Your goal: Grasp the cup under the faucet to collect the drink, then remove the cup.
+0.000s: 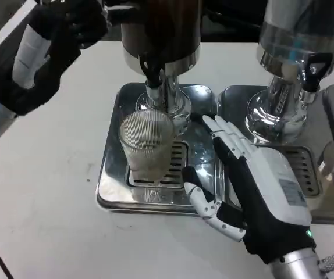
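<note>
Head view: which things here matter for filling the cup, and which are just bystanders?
Job:
- cup
- faucet
- drip tray
- right hand, open beside the cup
- left hand, raised near the dispenser

Bystanders:
- second dispenser
- second tray

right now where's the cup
In the head view the cup stands left of centre on the metal drip tray, just below the faucet, with the open right hand close beside it, not gripping.

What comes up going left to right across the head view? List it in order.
Left hand raised at the top left → ribbed cup on the drip tray under the faucet → right hand, open beside the cup → second dispenser.
</note>
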Controlling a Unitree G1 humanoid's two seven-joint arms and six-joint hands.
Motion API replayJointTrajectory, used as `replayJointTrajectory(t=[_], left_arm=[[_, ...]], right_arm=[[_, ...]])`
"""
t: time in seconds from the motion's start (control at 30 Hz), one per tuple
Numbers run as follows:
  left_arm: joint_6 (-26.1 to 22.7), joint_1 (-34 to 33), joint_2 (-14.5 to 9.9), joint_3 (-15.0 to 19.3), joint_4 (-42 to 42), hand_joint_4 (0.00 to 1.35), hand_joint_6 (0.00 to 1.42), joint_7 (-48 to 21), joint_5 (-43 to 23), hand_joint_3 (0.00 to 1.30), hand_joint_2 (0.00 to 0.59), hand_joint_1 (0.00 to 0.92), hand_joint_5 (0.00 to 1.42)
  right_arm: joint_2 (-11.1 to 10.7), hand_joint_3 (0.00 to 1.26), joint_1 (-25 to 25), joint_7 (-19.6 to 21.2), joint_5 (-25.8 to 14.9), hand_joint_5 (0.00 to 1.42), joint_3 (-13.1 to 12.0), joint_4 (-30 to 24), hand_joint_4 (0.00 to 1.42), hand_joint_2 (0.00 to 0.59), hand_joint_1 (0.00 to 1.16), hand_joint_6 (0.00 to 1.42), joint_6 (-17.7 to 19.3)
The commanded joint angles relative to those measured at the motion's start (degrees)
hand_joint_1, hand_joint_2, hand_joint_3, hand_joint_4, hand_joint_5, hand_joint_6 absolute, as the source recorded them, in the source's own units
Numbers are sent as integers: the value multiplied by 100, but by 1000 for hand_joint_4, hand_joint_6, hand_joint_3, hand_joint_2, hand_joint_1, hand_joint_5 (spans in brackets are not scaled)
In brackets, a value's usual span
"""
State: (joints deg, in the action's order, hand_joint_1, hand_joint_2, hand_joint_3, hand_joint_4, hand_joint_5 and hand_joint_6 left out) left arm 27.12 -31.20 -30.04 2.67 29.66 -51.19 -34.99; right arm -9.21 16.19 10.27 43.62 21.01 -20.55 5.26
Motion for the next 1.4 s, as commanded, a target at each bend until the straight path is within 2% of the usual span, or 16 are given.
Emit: replayJointTrajectory(t=[0.03,0.2,0.4,0.57,0.73,0.9,1.23,1.4], left_arm=[[-859,-362,181,266,85,209,162,-508,-163,229,90,0,299],[-1683,-811,238,461,503,198,157,-1002,-79,229,85,0,280],[-2113,-1192,311,770,896,198,156,-1263,-37,229,85,0,278],[-2495,-1515,267,846,1299,188,147,-1470,115,213,83,0,268],[-2669,-1747,224,878,1631,177,142,-1675,315,208,87,0,252],[-2761,-1873,178,851,1862,103,125,-1902,482,151,89,0,196],[-2627,-1974,83,878,2154,2,46,-2154,824,64,95,0,96],[-2572,-1913,93,863,2189,0,16,-2256,956,49,96,0,56]], right_arm=[[18,133,-49,141,33,75,-6,64,76,475,438,113,100],[43,133,-57,224,45,75,14,109,76,475,438,113,100],[78,133,-49,300,47,75,45,169,76,475,438,113,89],[103,134,-78,374,40,75,60,233,76,475,438,113,105],[140,136,-90,462,44,75,94,307,76,475,438,113,104],[165,136,-79,553,40,75,119,370,80,475,438,113,106],[173,141,-116,611,4,75,143,469,86,475,437,113,153],[172,144,-137,607,0,75,147,492,86,475,437,113,172]])
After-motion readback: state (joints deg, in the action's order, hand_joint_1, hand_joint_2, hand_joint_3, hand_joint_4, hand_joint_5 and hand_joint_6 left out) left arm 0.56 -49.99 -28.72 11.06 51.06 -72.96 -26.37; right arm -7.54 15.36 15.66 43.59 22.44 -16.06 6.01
